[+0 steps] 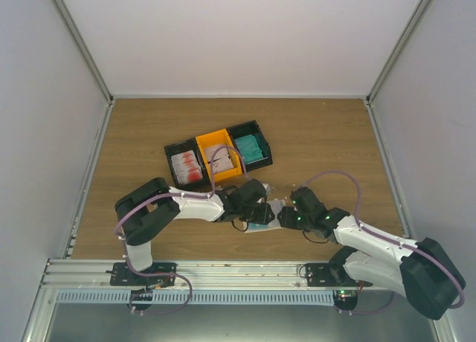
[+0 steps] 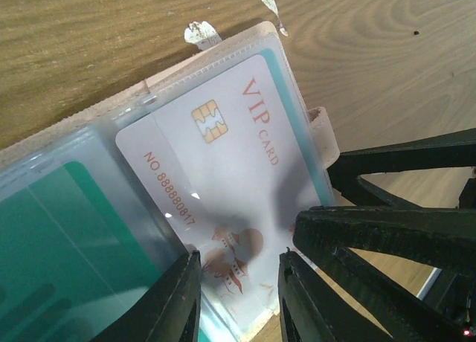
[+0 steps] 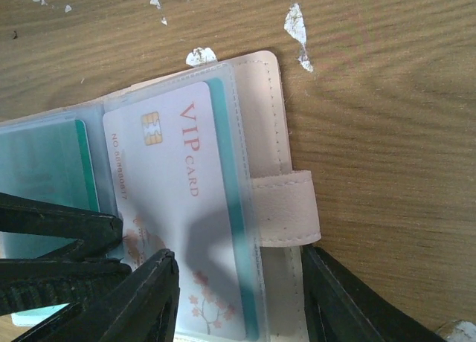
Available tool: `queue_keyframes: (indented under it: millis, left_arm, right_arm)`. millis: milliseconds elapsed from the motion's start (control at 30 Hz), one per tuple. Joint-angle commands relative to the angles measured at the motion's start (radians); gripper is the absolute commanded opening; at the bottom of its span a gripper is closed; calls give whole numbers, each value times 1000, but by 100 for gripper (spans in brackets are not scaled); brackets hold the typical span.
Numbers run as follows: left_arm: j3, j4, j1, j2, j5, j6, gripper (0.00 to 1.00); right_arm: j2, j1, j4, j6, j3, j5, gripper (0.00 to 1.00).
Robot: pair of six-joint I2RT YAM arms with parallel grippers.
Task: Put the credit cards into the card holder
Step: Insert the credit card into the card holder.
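Observation:
The beige card holder (image 3: pixel 271 104) lies open on the table, with its clear sleeves up and its tab (image 3: pixel 286 208) to the right. A white VIP card (image 3: pixel 175 201) sits in one sleeve over a teal card (image 3: pixel 238 230). Another teal card (image 3: pixel 44 163) fills the sleeve to its left. My left gripper (image 2: pixel 238 297) is partly open, with its fingers straddling the VIP card's (image 2: pixel 216 171) lower end. My right gripper (image 3: pixel 242 305) is partly open over the holder's near edge, beside the tab. In the top view both grippers, left (image 1: pixel 256 207) and right (image 1: pixel 286 217), meet over the holder (image 1: pixel 262 224).
A joined row of bins stands behind. The black one (image 1: pixel 184 167) holds white-red cards, the orange one (image 1: pixel 218 155) holds pale cards, and the other black one (image 1: pixel 251 149) holds teal cards. White scraps (image 3: pixel 296 22) lie on the wood by the holder. The two grippers' fingers are close together.

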Motion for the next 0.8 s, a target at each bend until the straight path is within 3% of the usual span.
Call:
queue_keyframes:
  millis: [0, 400, 533, 767]
  left_arm:
    - [17, 6, -6, 38, -1, 18, 33]
    - [20, 56, -6, 26, 7, 95, 33]
    - [-26, 91, -6, -55, -6, 111, 40]
    - [-92, 27, -3, -219, -173, 124, 53]
  right_arm:
    - [7, -7, 19, -13, -10, -18, 46]
    - [-11, -7, -36, 7, 10, 24, 44]
    - [-24, -6, -117, 1, 56, 90, 47]
    - [-26, 11, -276, -13, 169, 229, 56]
